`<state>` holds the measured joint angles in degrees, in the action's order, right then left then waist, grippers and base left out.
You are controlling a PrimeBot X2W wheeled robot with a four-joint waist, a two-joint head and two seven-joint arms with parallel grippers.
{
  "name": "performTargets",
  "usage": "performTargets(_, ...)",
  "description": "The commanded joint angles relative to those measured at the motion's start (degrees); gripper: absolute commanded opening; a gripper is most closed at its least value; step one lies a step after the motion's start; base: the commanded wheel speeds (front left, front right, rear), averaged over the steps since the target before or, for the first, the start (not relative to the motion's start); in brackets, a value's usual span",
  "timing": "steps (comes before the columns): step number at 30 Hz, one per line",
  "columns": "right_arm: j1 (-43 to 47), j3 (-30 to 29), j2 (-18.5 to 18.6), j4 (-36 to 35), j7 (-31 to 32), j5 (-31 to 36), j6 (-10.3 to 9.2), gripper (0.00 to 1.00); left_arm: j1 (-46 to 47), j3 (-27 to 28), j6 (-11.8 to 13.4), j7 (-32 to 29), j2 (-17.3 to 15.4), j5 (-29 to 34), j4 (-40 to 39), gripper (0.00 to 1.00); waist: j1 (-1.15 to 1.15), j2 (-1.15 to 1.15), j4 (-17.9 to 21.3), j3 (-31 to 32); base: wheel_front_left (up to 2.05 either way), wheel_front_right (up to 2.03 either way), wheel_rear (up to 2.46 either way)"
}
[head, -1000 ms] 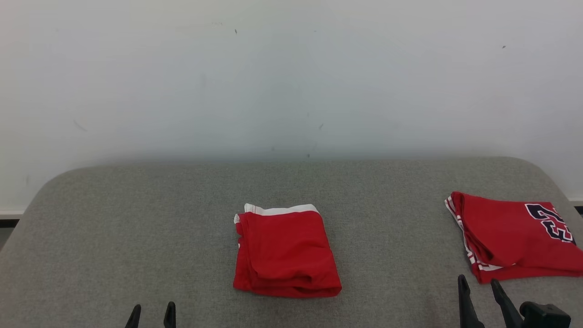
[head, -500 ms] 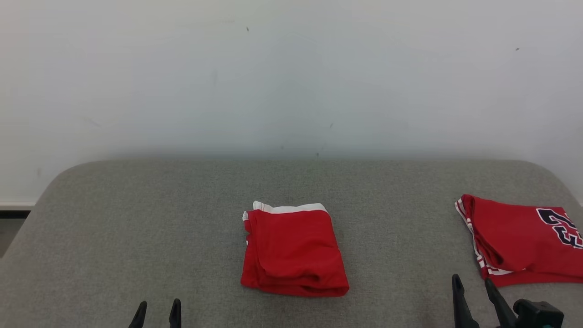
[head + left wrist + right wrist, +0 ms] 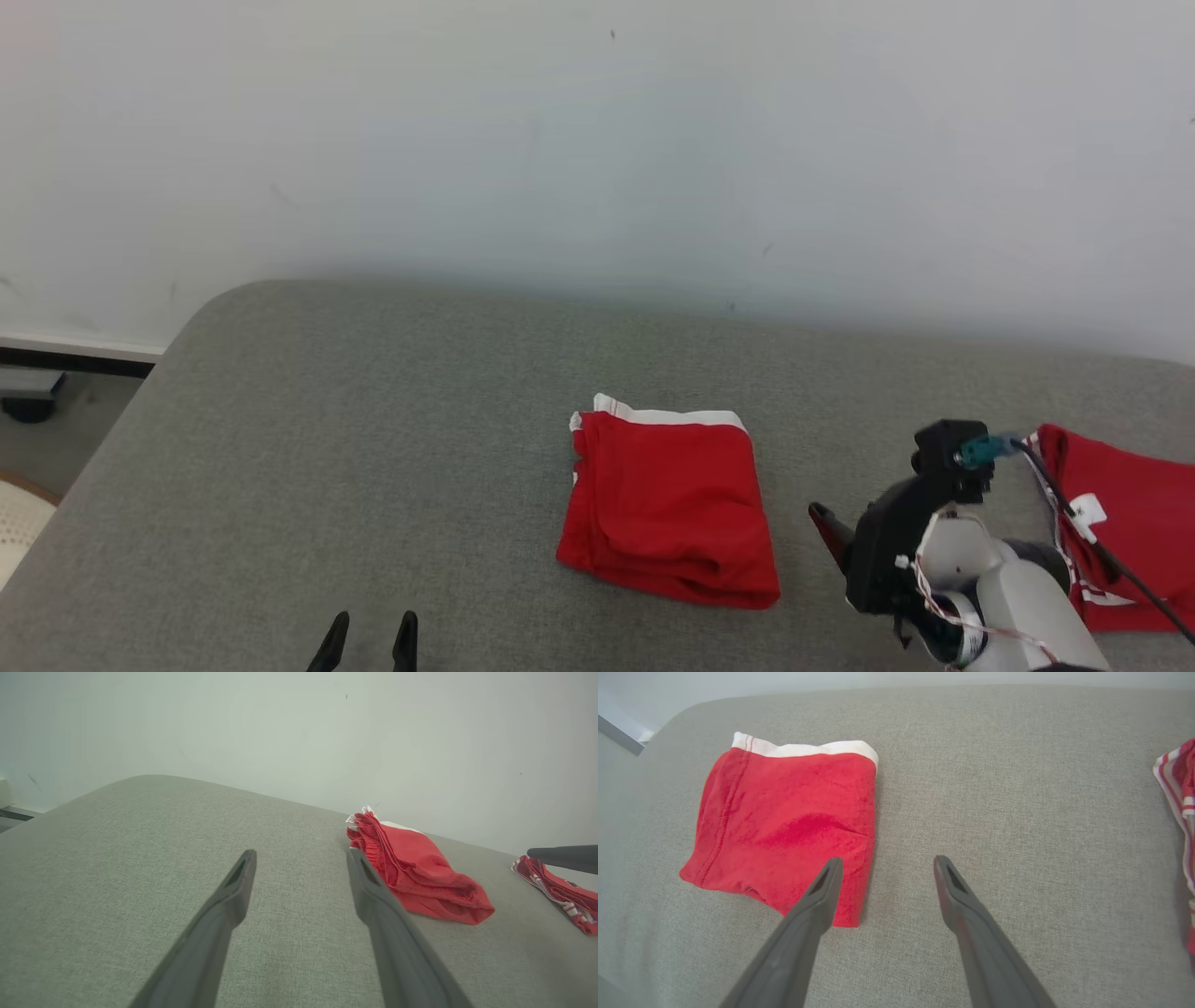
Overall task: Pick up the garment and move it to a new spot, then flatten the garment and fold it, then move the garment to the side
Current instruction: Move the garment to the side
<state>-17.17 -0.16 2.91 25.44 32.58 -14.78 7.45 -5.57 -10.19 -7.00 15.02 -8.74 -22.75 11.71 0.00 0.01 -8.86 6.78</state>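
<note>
A folded red garment [image 3: 667, 504] with a white waistband lies in the middle of the grey padded surface [image 3: 373, 420]. In the right wrist view the garment [image 3: 784, 826] lies flat, and my right gripper [image 3: 885, 865] hovers open above its near right corner, nothing between the fingers. The head view shows the right gripper [image 3: 831, 532] just right of the garment, its pale forearm raised. My left gripper [image 3: 366, 639] stands open and empty at the bottom edge, left of the garment [image 3: 416, 868] and apart from it.
A second red garment [image 3: 1134, 523] with striped trim lies at the far right, partly behind my right arm. A pale wall rises behind the surface. Past the rounded left edge there is floor [image 3: 28, 448].
The head camera has turned, shifting the whole picture right. My right arm has swung in towards the folded garment. The left gripper has stayed open and still.
</note>
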Motion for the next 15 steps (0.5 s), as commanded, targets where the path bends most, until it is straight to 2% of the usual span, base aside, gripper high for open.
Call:
performTargets(1, -2.64, 0.13, -0.06, 1.47, 1.84, -0.30, 0.02, 1.00, 0.94, -0.44, -0.04, 0.04, 0.18, 0.80, 0.08, 1.00, 0.00, -0.01, -3.25, -0.95, 0.00, 0.00, 0.00)
performTargets(7, -10.85, -4.02, -0.03, 10.93, 5.32, 4.00, 0.02, 1.00, 1.73, -2.36, -0.27, 0.08, -0.27, 0.91, 0.08, 1.00, 0.00, -0.01, -7.93, -2.55, 0.00, 0.00, 0.00)
performTargets(15, -15.47, -12.44, -0.01, 20.54, 2.64, 12.34, 0.01, 1.00, 3.28, -4.87, -0.48, 0.05, -0.49, 0.36, 0.30, 1.00, 0.00, -0.01, -13.87, -4.98, 0.00, 0.00, 0.00)
